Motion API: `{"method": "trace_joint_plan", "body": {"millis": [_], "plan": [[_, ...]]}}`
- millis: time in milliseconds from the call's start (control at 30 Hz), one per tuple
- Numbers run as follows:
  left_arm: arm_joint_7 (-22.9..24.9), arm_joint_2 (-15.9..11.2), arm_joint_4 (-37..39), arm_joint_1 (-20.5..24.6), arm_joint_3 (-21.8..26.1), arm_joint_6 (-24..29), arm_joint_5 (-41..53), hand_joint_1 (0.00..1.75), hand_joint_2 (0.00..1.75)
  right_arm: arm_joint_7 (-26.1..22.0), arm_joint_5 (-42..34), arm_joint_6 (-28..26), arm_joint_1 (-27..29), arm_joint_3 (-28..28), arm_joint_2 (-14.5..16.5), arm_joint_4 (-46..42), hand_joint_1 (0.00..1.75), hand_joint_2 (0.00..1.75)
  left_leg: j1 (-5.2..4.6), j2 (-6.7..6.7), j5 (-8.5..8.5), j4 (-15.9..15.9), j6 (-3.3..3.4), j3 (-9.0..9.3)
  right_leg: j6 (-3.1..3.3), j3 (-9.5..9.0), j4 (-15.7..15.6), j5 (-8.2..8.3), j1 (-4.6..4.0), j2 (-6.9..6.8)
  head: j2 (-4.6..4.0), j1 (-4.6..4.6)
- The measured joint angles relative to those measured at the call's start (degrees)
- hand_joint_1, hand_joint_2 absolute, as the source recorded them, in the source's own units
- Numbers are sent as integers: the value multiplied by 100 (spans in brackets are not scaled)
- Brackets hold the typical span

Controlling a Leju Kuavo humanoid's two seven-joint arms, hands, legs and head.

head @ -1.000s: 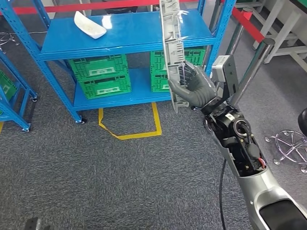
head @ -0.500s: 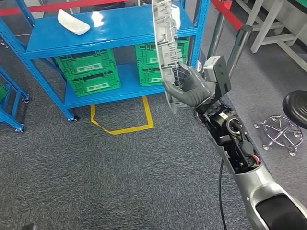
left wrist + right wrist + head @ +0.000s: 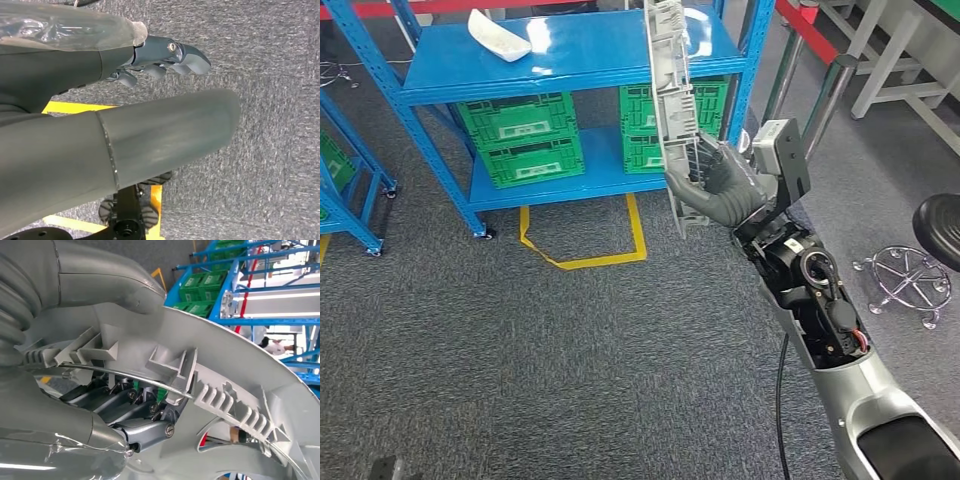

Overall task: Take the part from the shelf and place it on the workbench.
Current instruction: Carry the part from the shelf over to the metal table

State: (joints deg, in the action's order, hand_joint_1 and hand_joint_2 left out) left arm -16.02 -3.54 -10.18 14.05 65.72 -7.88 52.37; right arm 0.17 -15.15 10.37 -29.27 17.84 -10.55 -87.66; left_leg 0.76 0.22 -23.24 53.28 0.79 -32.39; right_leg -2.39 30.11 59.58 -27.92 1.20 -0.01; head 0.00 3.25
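Note:
My right hand point(image 3: 724, 185) grips the lower end of a long grey ribbed plastic part point(image 3: 673, 100), which stands nearly upright in front of the blue shelf point(image 3: 569, 55). In the right wrist view the part's ribbed inner face point(image 3: 234, 365) arches over my dark fingers point(image 3: 143, 430), which close on it from below. In the left wrist view my left hand point(image 3: 162, 55) hangs over grey carpet, its fingers stretched out with nothing in them. A white curved part point(image 3: 497, 35) lies on the shelf's top board at the left.
Green crates point(image 3: 524, 140) fill the lower shelf level. Yellow floor tape point(image 3: 584, 235) marks a square before the shelf. Metal posts point(image 3: 826, 100) with red tape stand to the right, and a stool base point(image 3: 905, 280) sits on the carpet beyond my right arm.
The whole picture swung left, then back right, so the camera moved. My right hand keeps the same hold on the grey part, which stays upright.

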Motion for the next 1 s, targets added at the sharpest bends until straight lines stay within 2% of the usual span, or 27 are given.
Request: {"method": "trace_joint_plan", "body": {"millis": [33, 67, 133, 167, 200, 233, 300, 333, 367, 400, 433, 500, 533, 567, 600, 667, 700, 733, 767, 833, 867, 900, 933, 967, 1000], "plan": [[0, -1, 0, 2, 0, -2, 2, 0, 0, -1, 0, -10, 0, -1, -1, -5, 175, 175, -1, -2, 20, 29, -32, -37, 13, -188, -335, 58, -8, 9, 0, 20], [1, -2, 0, 3, 0, -4, 6, 0, 0, -2, 0, -22, 5, -1, 0, -9, 175, 175, -7, -4, 46, 45, -69, -68, 34, -274, -519, 66, -23, 20, 0, 31], [2, -4, 0, 1, 0, -10, 17, 0, 0, 0, 0, -50, 29, -3, -1, -16, 175, 175, -12, -7, 115, 48, -152, -109, 106, -236, -564, 91, -46, 29, 0, 21], [3, -7, 0, 0, 0, -14, 21, 0, 0, 3, -1, -63, 40, -3, 0, -17, 175, 175, -3, -8, 95, 73, -186, -141, 152, -205, -570, 123, -42, 20, 0, 7], [4, -8, 0, 1, -1, -22, 27, 0, 0, 7, -1, -74, 49, -3, 0, -22, 175, 175, 5, -9, -3, 170, -217, -199, 209, -166, -576, 163, -34, 9, 0, -18], [6, -10, 0, 3, -1, -29, 33, 0, 0, 9, -2, -84, 53, -7, -1, -26, 175, 175, 14, -10, -187, 383, -240, -297, 266, -120, -588, 209, -25, -1, 0, -52], [10, -10, 0, 4, -1, -40, 43, 0, 0, 11, -2, -91, 58, -19, -2, -34, 175, 175, 23, -9, -714, 1174, -281, -597, 341, 1, -589, 302, -35, -9, 0, -129], [11, -10, 0, 3, -1, -42, 44, 0, 0, 12, -2, -94, 65, -24, -2, -34, 175, 175, 23, -9, -906, 1583, -292, -732, 354, 64, -587, 346, -46, -8, 0, -161], [13, -9, 0, 3, -1, -44, 44, 0, 0, 14, -2, -95, 76, -28, -1, -34, 175, 175, 22, -10, -985, 1850, -294, -793, 360, 123, -583, 389, -57, -5, 0, -183], [14, -8, 0, 4, -1, -45, 47, 0, 0, 17, -5, -95, 86, -30, -1, -34, 175, 175, 20, -10, -939, 1890, -283, -745, 360, 175, -579, 427, -67, -2, 0, -200], [15, -8, 0, 6, -1, -46, 51, 0, 0, 22, -9, -95, 94, -32, -1, -34, 175, 175, 17, -10, -798, 1686, -260, -581, 357, 219, -575, 461, -76, 4, 0, -210], [15, -15, 0, 25, -1, -47, 58, 0, 0, 34, -19, -93, 98, -38, -1, -46, 175, 175, -15, -12, -490, 832, -178, -27, 337, 289, -565, 523, -100, 13, 0, -222], [15, -21, 0, 39, -1, -46, 60, 0, 0, 41, -21, -93, 95, -43, -2, -57, 175, 175, -33, -10, -406, 413, -141, 217, 317, 319, -561, 558, -113, 13, 0, -225], [14, -26, 0, 50, -1, -46, 61, 0, 0, 46, -22, -93, 93, -48, -2, -67, 175, 175, -54, -10, -366, 137, -111, 368, 291, 343, -561, 594, -119, 10, 0, -220], [14, -32, 0, 55, -1, -45, 61, 0, 0, 50, -22, -93, 90, -53, -2, -75, 175, 175, -73, -9, -359, -3, -95, 430, 259, 367, -564, 632, -118, 6, 0, -215], [13, -32, 0, 49, 0, -45, 61, 0, 0, 56, -24, -93, 95, -62, -5, -79, 175, 175, -65, 0, -294, -53, -57, 389, 190, 400, -561, 671, -103, 4, 0, -208], [13, -31, 0, 47, 0, -45, 61, 0, 0, 60, -26, -92, 97, -68, -8, -80, 175, 175, -51, 9, -253, -73, -27, 364, 159, 438, -494, 589, -99, 7, 0, -207], [13, -29, 0, 46, 0, -45, 61, 0, 0, 63, -27, -92, 99, -75, -11, -80, 175, 175, -35, 19, -205, -92, 10, 330, 132, 504, -313, 412, -94, 10, 0, -191], [13, -24, 0, 47, 0, -45, 61, 0, 0, 65, -28, -90, 100, -80, -15, -80, 175, 175, -23, 28, -160, -100, 36, 291, 107, 602, -10, 152, -83, 11, 0, -169], [13, -15, 0, 45, -1, -45, 61, 0, 0, 67, -29, -85, 104, -87, -16, -80, 175, 175, -28, 30, -85, -87, 61, 189, 63, 817, 805, -356, -66, 11, 0, -119], [13, -12, 0, 41, -1, -45, 61, 0, 0, 69, -30, -83, 110, -89, -16, -80, 175, 175, -28, 30, -50, -74, 57, 136, 45, 863, 1101, -466, -58, 11, 0, -101], [13, -10, 0, 37, -1, -45, 61, 0, 0, 72, -34, -82, 115, -91, -16, -80, 175, 175, -26, 29, -18, -56, 49, 80, 31, 820, 1206, -453, -49, 10, 0, -84], [13, -9, 0, 34, -1, -45, 61, 0, 0, 74, -45, -79, 119, -92, -16, -80, 175, 175, -22, 27, 8, -28, 37, 23, 22, 660, 1058, -329, -38, 9, 0, -65], [13, -7, 0, 31, -1, -44, 61, 0, 0, 75, -61, -75, 120, -94, -16, -80, 175, 175, -18, 24, 29, 6, 22, -32, 15, 405, 709, -154, -24, 8, 0, -41], [12, -7, 0, 29, -1, -42, 61, 0, 0, 75, -80, -70, 118, -97, -16, -80, 175, 175, -18, 20, 47, 42, 1, -83, 11, 124, 271, -50, -16, 8, 0, -20]]}}
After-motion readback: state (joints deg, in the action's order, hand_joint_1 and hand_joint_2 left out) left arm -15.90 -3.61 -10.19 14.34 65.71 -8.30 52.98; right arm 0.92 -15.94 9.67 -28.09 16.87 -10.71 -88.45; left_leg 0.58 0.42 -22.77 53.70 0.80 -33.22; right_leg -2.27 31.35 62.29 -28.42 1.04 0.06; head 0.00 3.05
